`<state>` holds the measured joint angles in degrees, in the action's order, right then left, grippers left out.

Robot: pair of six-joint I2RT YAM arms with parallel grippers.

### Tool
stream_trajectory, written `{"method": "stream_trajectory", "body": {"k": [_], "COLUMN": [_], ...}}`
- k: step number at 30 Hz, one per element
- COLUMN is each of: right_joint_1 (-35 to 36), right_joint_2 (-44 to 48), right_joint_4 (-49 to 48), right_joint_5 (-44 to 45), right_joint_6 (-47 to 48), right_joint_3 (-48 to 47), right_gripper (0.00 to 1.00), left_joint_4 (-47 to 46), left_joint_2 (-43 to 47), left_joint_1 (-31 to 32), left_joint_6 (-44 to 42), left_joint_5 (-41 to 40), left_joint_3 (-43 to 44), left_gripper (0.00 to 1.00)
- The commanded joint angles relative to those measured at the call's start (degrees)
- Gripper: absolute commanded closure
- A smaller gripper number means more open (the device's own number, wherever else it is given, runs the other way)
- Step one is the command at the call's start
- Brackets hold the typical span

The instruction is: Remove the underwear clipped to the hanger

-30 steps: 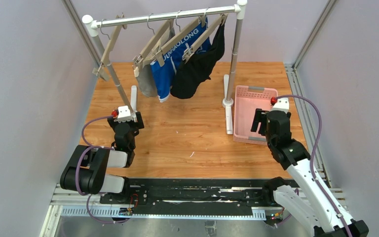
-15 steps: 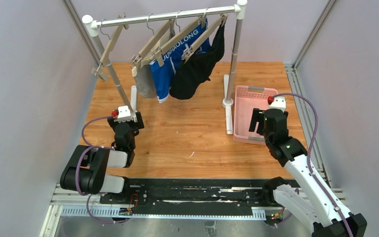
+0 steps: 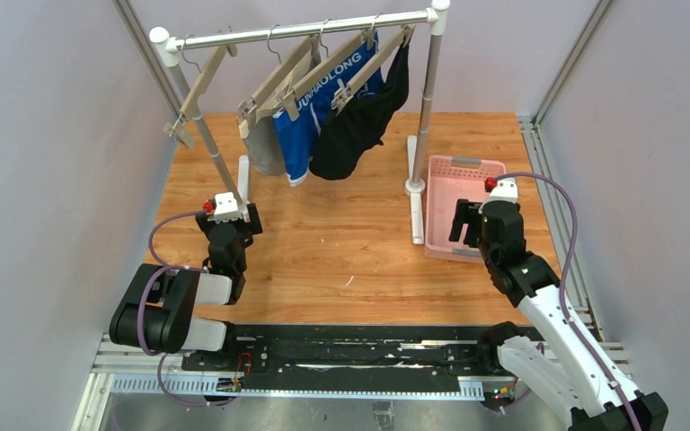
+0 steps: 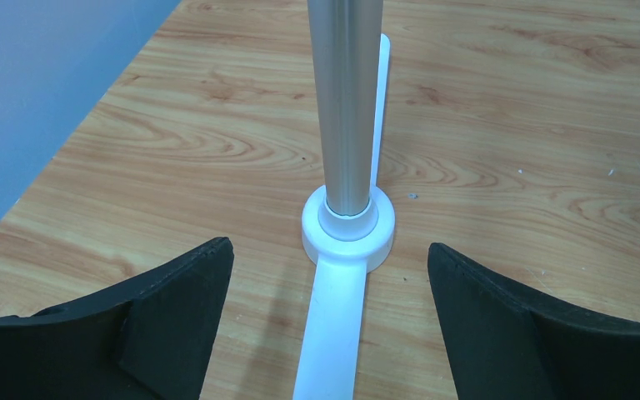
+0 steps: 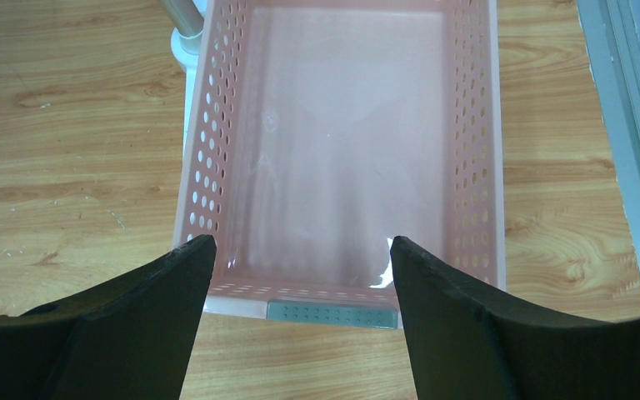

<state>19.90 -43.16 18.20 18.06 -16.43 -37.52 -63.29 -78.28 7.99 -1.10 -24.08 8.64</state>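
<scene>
Movement over the last second is all on my right arm: the right gripper (image 3: 461, 221) has slid a little left, and it still hangs over the near end of the pink basket (image 3: 467, 165). Its wrist camera looks straight down into the bare basket floor, and the two fingers stand wide apart with nothing between them. The left gripper (image 4: 329, 250) has not budged; its fingers are spread as well, framing the white foot (image 4: 348, 227) of the rack's left post, low and near the table (image 3: 323, 242). None of the underwear has come off. The grey brief (image 3: 265, 151), the blue brief (image 3: 302, 135) with its white lettering and the black brief (image 3: 352, 135) all hang clipped to their wooden hangers (image 3: 323, 67) on the rail (image 3: 305, 30), high at the far side and well apart from both grippers. An empty hanger (image 3: 199, 85) hangs at the left end of the rail. I read the small shift as the start of a reach, not progress on the cloth itself: the task looks to be at its beginning. The black brief is the nearest to my right arm, so I would expect to raise that arm toward it next, minding the rack's right post (image 3: 424, 108), which stands between the basket and the clothes.
</scene>
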Motion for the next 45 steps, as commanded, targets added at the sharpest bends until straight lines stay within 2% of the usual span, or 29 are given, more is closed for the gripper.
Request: {"method": "stream_trajectory", "body": {"k": [1,14,16,22,26,32,36,40,45], "right_joint_1": [0.0,0.0,0.0,0.0,0.0,0.0,0.0,0.0,0.0], "right_joint_2": [1.3,-1.9,-0.9,0.2,-0.9,-1.8,-1.7,-1.5,-1.8], "right_joint_4": [-1.3,-0.4,-0.4,-1.4,-1.3,-1.3,-1.4,-1.9,-1.9], "right_joint_5": [-0.8,-0.9,-0.6,-0.4,-1.0,-2.3,-2.9,-3.6,-3.9], "right_joint_6": [0.6,0.9,1.0,0.9,0.7,0.7,0.5,0.4,0.4], "right_joint_3": [0.5,-1.1,-0.8,0.2,0.1,-0.8,-0.6,-0.1,-0.5], "right_gripper": [0.21,0.21,0.21,0.21,0.21,0.22,0.23,0.25,0.26], "left_joint_4": [-1.2,0.2,5.0,28.7,36.8,48.5,62.9,75.3,78.7], "left_joint_2": [0.1,1.6,4.8,18.0,26.0,37.7,43.4,43.3,41.0], "left_joint_1": [-0.3,-0.3,-0.3,-0.3,-0.3,0.9,6.4,14.1,19.3], "left_joint_6": [-0.1,-0.8,-0.9,-0.3,2.6,7.8,8.9,9.1,11.2], "left_joint_5": [0.0,1.5,1.8,2.7,4.2,13.9,10.2,7.3,14.2], "left_joint_3": [0.9,1.2,2.3,9.0,10.4,11.1,15.4,23.8,29.3], "left_gripper": [0.02,0.02,0.02,0.02,0.02,0.02,0.02,0.02,0.02]}}
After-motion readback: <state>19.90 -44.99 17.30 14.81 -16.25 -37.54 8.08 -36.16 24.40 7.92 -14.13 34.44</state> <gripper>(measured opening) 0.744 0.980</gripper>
